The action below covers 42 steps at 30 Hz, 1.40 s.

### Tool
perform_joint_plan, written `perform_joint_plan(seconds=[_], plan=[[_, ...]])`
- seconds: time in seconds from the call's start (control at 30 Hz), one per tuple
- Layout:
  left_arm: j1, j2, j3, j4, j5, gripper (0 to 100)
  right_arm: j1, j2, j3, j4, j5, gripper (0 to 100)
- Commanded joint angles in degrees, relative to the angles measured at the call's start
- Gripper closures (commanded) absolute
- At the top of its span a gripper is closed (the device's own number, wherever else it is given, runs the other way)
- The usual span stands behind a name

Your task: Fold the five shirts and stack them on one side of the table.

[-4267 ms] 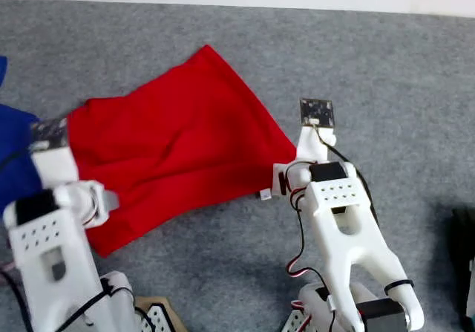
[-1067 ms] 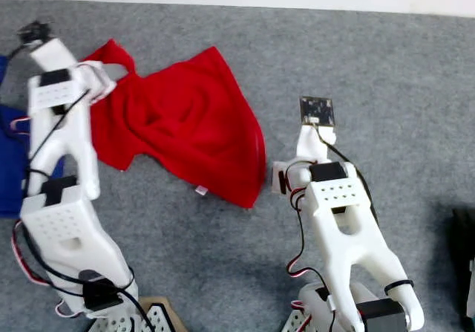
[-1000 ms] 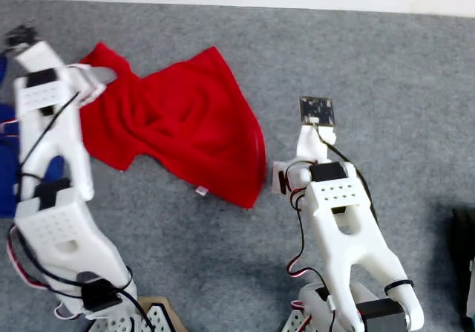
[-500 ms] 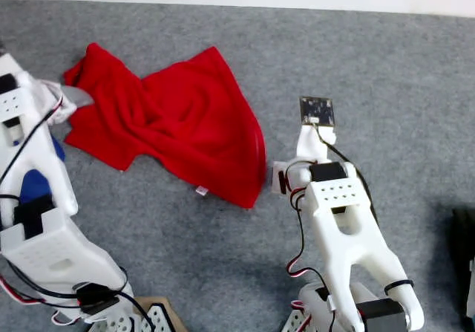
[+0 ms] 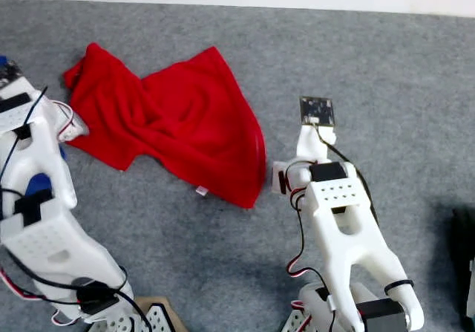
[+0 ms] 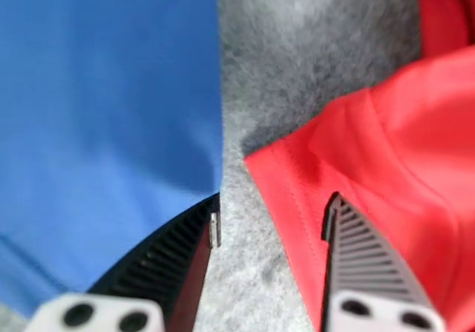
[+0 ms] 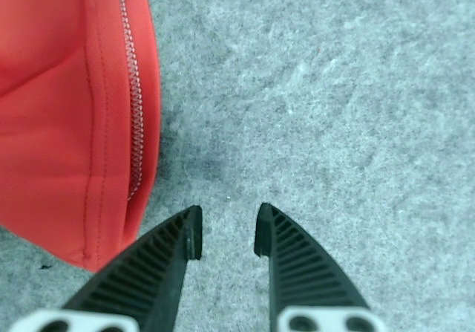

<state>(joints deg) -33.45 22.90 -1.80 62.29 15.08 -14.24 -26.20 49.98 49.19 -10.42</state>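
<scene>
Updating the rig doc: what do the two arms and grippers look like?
Left arm and right arm: white moulded shells with dotted hole grids, black servos, red and black cables. Left gripper and right gripper: black ribbed fingers on white bases with round holes.

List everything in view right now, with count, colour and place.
red shirt: 1, red, crumpled, left-centre of the table
blue shirt: 1, blue, far left edge, apart from the red shirt
table: 1, grey felt-like top
black object: 1, black, right edge, cut off
tan piece: 1, tan, near edge by the left arm's base
left arm: 1, white, far left; jaws open over the gap between the shirts
right arm: 1, white, right of centre; jaws slightly open over bare table beside the red shirt's hem
</scene>
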Motion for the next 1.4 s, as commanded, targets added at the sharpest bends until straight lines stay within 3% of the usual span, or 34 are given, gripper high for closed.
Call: perform_joint_plan(seconds=[0.0, 0.4, 0.7, 0.97, 1.07, 1.17, 1.37], plan=[[1.36, 3.74, -5.85, -1.05, -0.35, 73, 0.57, -1.36, -0.48, -0.75, 0.79, 86.8], [2.68, 13.67, -13.14, -0.97, -1.41, 73, 0.57, -1.36, -0.48, -0.75, 0.79, 86.8], [5.58, 15.16, -12.97, -1.41, -6.33, 92, 0.57, -1.36, -0.48, -0.75, 0.79, 86.8], [6.64, 14.81, -12.53, -0.79, -6.24, 93, 0.57, -1.36, -0.48, -0.75, 0.79, 86.8], [6.64, 14.64, -13.58, 2.99, -6.42, 93, 0.40, -1.36, -0.48, -0.48, 0.79, 86.8], [6.64, 13.23, -17.27, 8.70, -6.51, 94, -2.42, -1.98, -0.66, 2.68, 1.14, 86.8], [6.20, 6.29, -20.79, 19.08, -6.51, 98, -15.78, -1.80, -0.48, 8.04, 6.33, 86.8]])
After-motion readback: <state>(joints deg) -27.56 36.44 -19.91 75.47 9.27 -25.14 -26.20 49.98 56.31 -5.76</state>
